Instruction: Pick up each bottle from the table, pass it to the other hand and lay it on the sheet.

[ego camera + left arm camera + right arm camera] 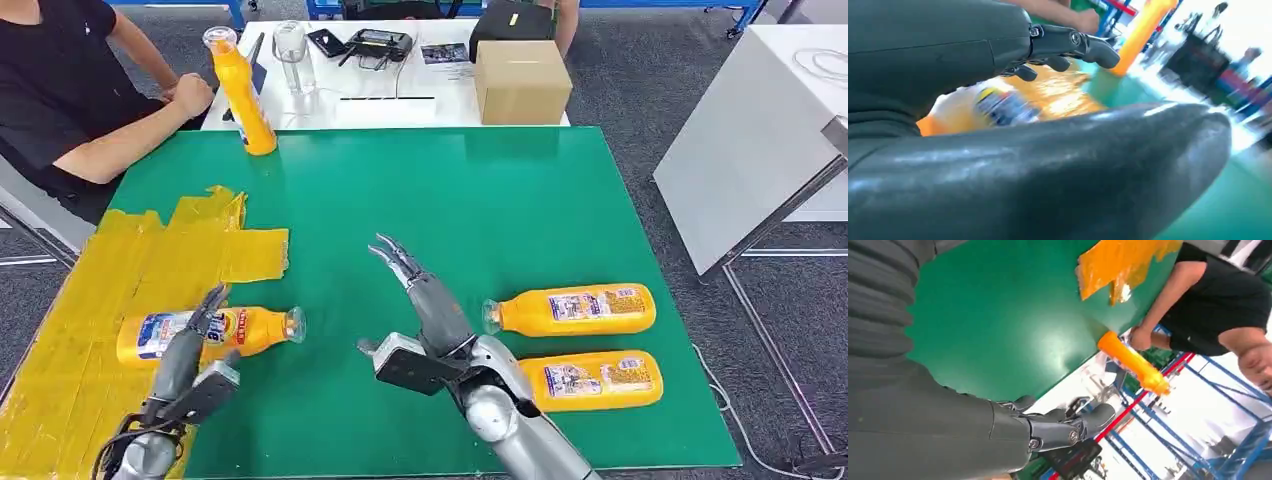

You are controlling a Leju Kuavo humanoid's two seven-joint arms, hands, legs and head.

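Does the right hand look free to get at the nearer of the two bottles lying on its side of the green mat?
Probably yes. The right hand is open and holds nothing, and the nearer bottle lies just beside its forearm on bare green mat. The other lying bottle sits farther back, apart from it.

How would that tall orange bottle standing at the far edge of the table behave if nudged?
The standing bottle looks tall and narrow, so it would probably tip easily. Once down, its rounded body would likely roll on the smooth green table. Its glossy plastic may be slippery.

Left hand (200, 330) low on the left side, fingers stretched forward and apart, holding nothing, right hand (420, 300) raised in the middle, fingers straight and spread, palm empty
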